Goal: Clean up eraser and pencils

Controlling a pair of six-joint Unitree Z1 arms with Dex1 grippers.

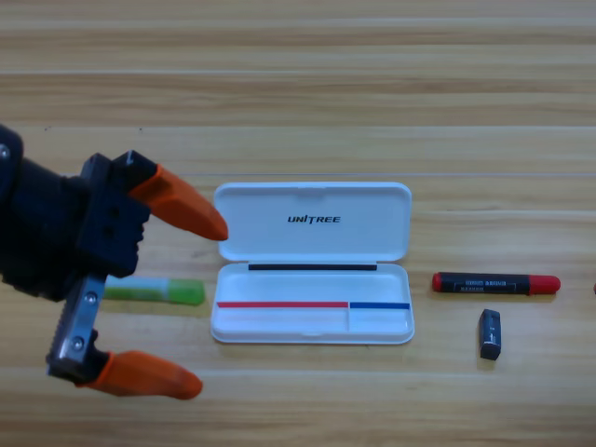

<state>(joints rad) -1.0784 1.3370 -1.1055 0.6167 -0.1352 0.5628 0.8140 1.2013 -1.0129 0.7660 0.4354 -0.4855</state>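
On the worktop (298, 74) nothing is packed yet: my left pincer (191, 303), released, hangs over the green pencil (158, 291); the black-and-red pencil (495, 283) and eraser (490, 333) lie right of the open case (372, 328).

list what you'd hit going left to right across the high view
left gripper, jaws open → green pencil → white case → black-and-red pencil, with the eraser just below it

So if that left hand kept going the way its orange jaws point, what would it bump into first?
Probably the white case: the open left hand points rightward at its left edge. The green pencil lies between the jaws. Height above the table is unclear, so it might pass over.
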